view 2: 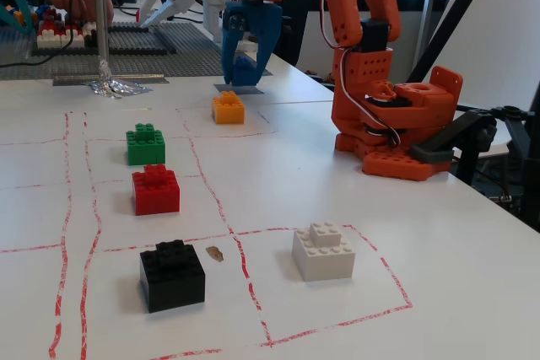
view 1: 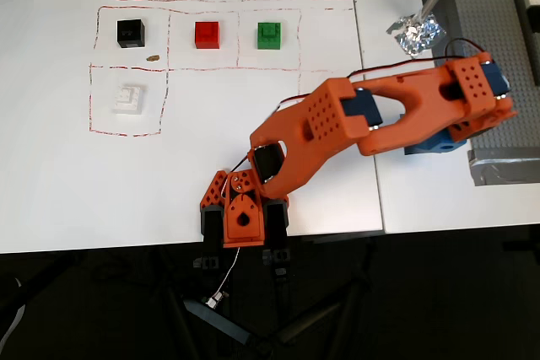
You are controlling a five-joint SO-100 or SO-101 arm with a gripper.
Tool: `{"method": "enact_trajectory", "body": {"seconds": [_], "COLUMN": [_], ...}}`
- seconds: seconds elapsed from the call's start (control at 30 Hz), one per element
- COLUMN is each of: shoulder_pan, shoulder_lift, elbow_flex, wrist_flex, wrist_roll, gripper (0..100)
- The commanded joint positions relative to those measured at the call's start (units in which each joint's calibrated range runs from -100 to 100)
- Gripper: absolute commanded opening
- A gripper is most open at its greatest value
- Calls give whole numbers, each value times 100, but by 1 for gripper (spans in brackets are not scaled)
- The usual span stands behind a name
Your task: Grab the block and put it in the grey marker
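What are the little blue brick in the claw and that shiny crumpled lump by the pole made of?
The blue brick, held in the claw, looks like smooth moulded plastic, judging by its even colour and crisp edges. The crumpled lump is probably metal foil: silvery, creased, glinting.

Green brick [view 2: 145,143], red brick [view 2: 156,189], black brick [view 2: 172,274] stand aligned.

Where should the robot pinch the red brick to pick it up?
Probably from straight above, fingers closing on two opposite flat sides of the red brick. It sits upright, studs up, and the green brick and black brick stand apart from it, leaving room.
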Motion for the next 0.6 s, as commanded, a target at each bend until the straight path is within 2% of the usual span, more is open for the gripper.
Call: {"method": "enact_trajectory", "body": {"seconds": [0.0,0.2,0.4,0.57], "shoulder_pan": [50,102,261,341], "shoulder_lift": [-183,-2,49,-132], "elbow_flex": [-459,-468,-449,-631], "wrist_flex": [-272,-443,-427,234], "wrist_roll": [93,200,264,410], "gripper": [0,3,17,25]}}
